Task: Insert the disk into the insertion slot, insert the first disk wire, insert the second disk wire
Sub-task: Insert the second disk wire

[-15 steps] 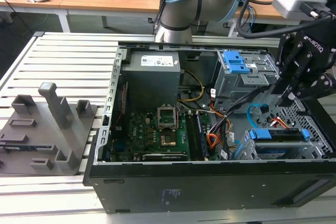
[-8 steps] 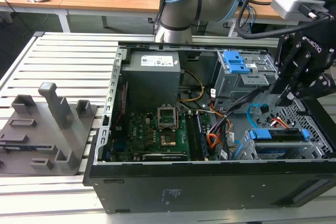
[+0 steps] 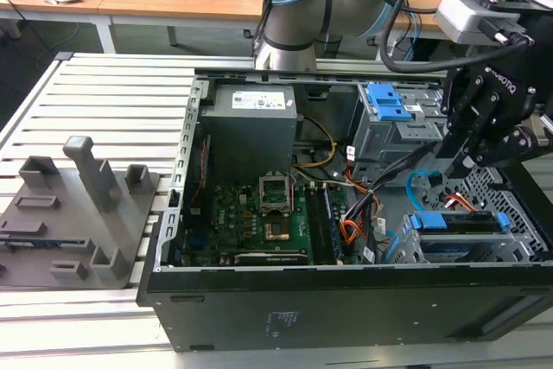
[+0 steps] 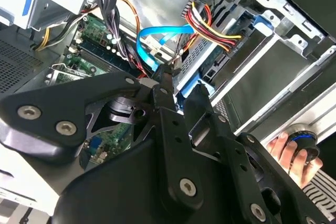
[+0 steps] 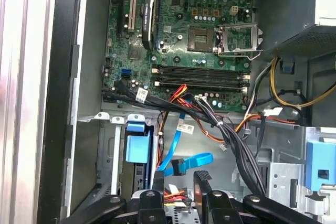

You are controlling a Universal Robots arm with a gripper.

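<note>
Perforated grey sheet-metal insertion slot (image 3: pixel 510 192), glossy light-blue second disk wire (image 5: pixel 184 163), matt black tool (image 5: pixel 178 182).

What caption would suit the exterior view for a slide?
Robot gripper hovering over the disk seated in its slot inside an open computer case.

Blue-framed disk (image 3: pixel 458 222) seated in grey insertion slot (image 3: pixel 510 192)
</note>
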